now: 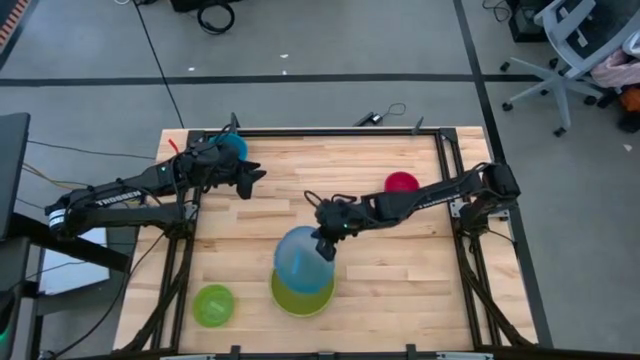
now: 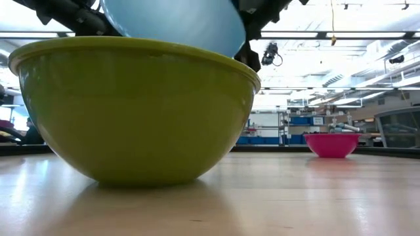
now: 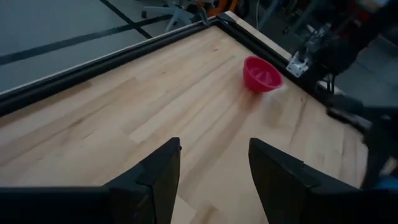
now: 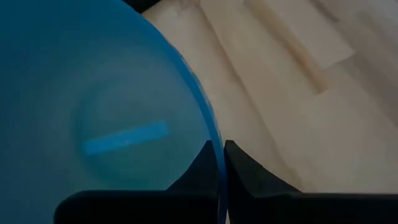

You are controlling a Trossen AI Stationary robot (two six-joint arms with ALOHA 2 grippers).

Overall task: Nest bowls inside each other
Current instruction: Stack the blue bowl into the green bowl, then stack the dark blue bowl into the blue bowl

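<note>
My right gripper [image 1: 325, 243] is shut on the light blue bowl [image 1: 300, 256], which hangs tilted over the large lime green bowl [image 1: 302, 296] standing near the table's front edge. In the low view the blue bowl [image 2: 177, 23] shows above the green bowl's rim [image 2: 131, 49]; whether they touch I cannot tell. A small lime green bowl [image 1: 213, 305] stands at the front left. The small magenta bowl [image 1: 402, 183] stands at the right. My left gripper [image 1: 256, 178] waits open at the far left, in front of the teal bowl [image 1: 234, 147]. My right gripper pinches the light blue bowl's rim [image 4: 214, 152], one finger [image 4: 196, 171] inside the bowl and the other [image 4: 249, 171] outside. The fingers slant down from the table's right side. The bowl hangs tilted, its opening upward, over the large green bowl.
A black frame [image 1: 440, 160] runs round the wooden table top. Bare wood lies in the middle and at the front right. The magenta bowl [image 3: 261, 73] shows far ahead of my left gripper [image 3: 214, 168]. Office chairs and cables lie on the floor beyond.
</note>
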